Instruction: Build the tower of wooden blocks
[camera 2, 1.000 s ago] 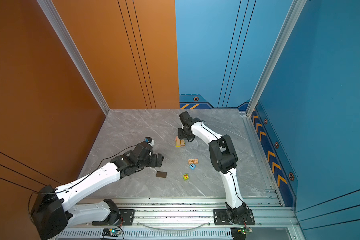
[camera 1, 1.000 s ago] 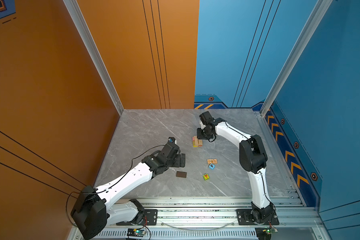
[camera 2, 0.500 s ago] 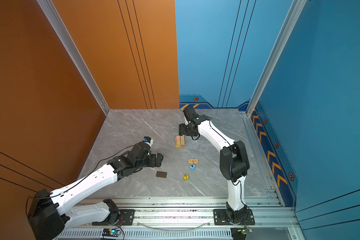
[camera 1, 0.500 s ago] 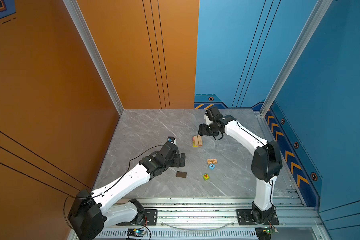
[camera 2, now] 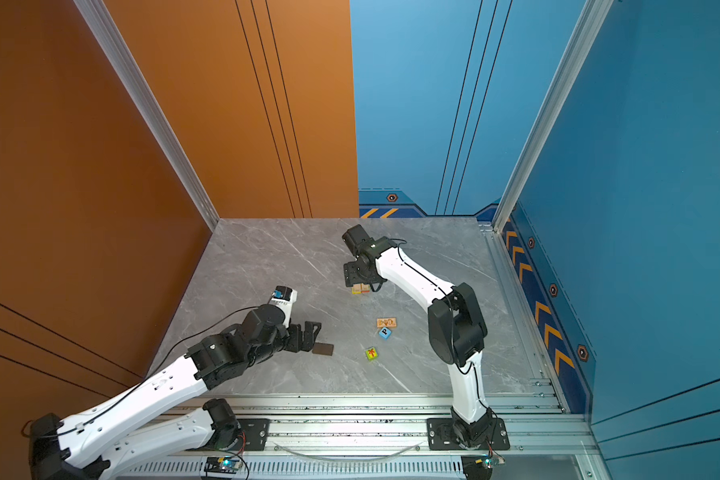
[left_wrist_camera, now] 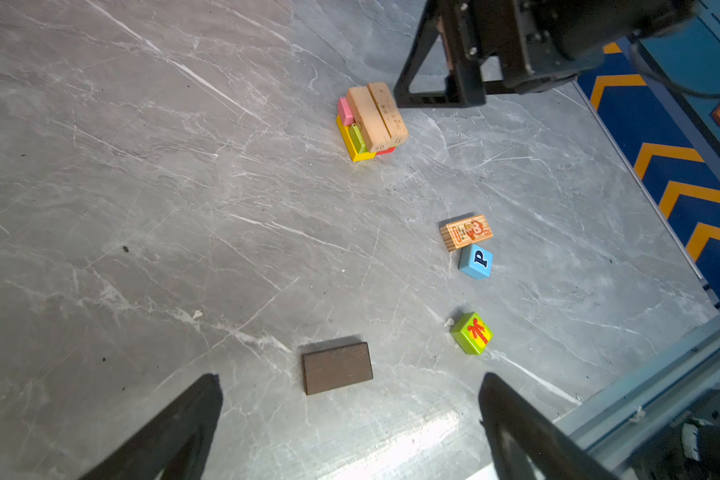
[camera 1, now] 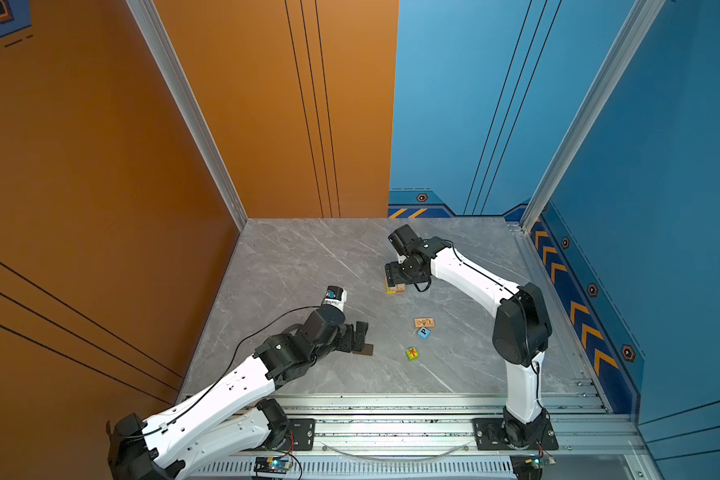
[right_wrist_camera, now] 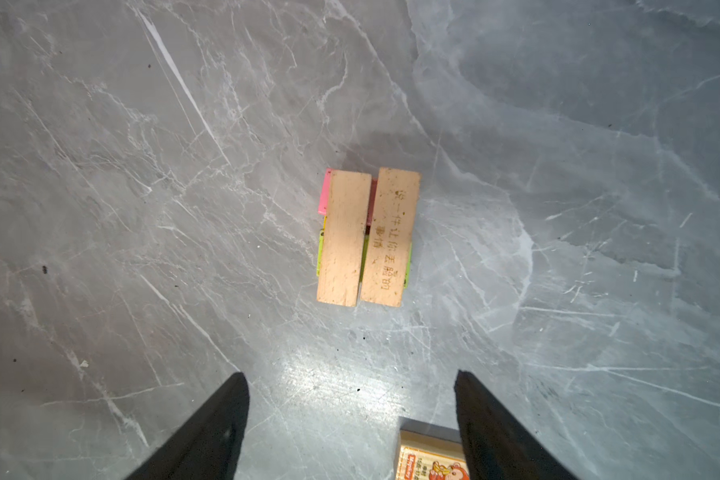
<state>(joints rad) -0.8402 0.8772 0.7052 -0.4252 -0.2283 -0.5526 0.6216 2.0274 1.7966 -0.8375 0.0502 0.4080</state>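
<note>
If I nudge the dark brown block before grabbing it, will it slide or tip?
The dark brown block lies flat on its broad face, so it should slide, not tip or roll. It looks like solid wood: probably stiff and light. Being thin on the smooth tabletop, it may skate away from a glancing pinch.

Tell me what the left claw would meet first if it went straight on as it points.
The left claw would probably meet the dark brown block, flat on the table just ahead of its open fingers; depth is unclear.
</note>
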